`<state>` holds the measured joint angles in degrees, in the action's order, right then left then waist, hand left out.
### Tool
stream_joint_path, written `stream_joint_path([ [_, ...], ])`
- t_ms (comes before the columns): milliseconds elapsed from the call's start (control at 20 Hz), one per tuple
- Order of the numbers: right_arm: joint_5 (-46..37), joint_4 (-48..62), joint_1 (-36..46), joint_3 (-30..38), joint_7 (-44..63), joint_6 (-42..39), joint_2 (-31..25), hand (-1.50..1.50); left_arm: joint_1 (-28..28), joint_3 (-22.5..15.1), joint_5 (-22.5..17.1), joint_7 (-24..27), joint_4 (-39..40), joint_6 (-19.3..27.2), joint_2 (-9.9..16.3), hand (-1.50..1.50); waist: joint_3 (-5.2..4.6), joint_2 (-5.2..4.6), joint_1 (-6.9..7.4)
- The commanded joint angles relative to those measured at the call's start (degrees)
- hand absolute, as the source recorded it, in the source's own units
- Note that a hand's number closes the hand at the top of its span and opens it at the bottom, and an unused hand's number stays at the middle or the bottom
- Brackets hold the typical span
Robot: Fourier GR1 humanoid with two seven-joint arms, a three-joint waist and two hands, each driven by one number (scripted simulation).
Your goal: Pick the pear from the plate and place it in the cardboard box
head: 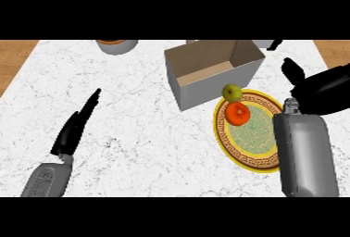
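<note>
None of the task is done yet, judging by the layout. Counter (137, 139): white marble. Cardboard box (212, 69): open-topped, nothing visible inside. Plate (253, 159): yellow-rimmed, just beside the box, carrying pear and an orange fruit (238, 114). Pear (232, 92): on the plate's far rim, touching the box wall. Right hand (321, 90): open, holding nothing, near the pear's right, apart from it. Left hand (77, 125): straight-fingered, resting well apart. Remaining: grasp, lift, drop into box.
</note>
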<state>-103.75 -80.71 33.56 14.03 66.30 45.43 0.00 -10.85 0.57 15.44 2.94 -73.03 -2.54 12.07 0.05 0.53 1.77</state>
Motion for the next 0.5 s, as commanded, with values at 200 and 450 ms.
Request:
stream_joint_path([
  [200, -5.1, -12.68, -13.35, -8.37, 17.39, 8.24, 0.0, -1.5, 1.45, 0.01, -0.5, 0.0, -0.72, 0.19, -0.82, 0.0, 0.01, 0.12, -1.0],
  [450, -4.72, -18.75, -24.74, -14.14, 18.87, 8.33, 0.0, -1.5, 2.55, 0.45, -0.23, 1.06, -1.36, 0.94, -0.5, 0.0, 0.06, 0.05, -1.67],
])
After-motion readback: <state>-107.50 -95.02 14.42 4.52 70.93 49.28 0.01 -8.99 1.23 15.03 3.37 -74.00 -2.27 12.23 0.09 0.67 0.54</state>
